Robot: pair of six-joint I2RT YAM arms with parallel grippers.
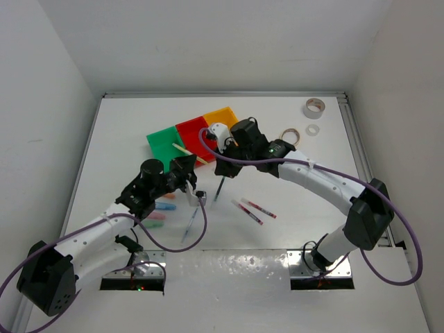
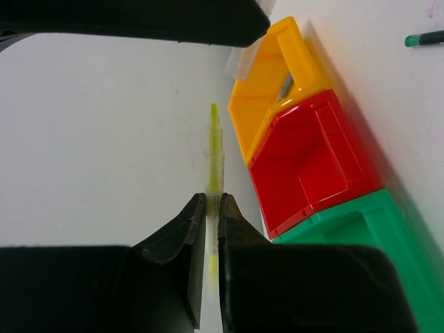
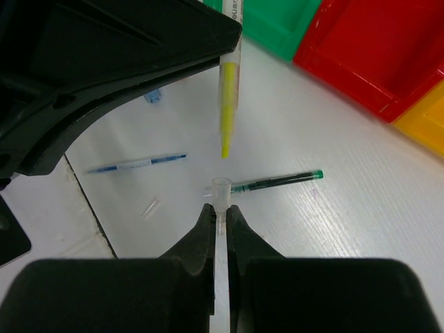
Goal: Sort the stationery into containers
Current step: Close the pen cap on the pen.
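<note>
My left gripper [image 1: 196, 194] [image 2: 214, 201] is shut on a yellow pen [image 2: 215, 152] whose bare tip points away from it. My right gripper [image 1: 223, 166] [image 3: 220, 211] is shut on a clear pen cap [image 3: 220, 191], just short of the yellow pen's tip [image 3: 227, 104]. The green bin [image 1: 166, 141], red bin [image 1: 192, 130] and yellow-orange bin [image 1: 222, 116] stand joined in a row behind both grippers. They also show in the left wrist view, with the red bin [image 2: 312, 159] in the middle.
On the table lie a green-capped black pen [image 1: 219, 187] [image 3: 277, 182], a blue pen [image 1: 190, 225] [image 3: 135, 164], two red pens [image 1: 253, 208] and pastel pieces [image 1: 161, 208]. A grey tape roll [image 1: 313, 107], a white one [image 1: 313, 129] and a tan one [image 1: 288, 134] sit back right.
</note>
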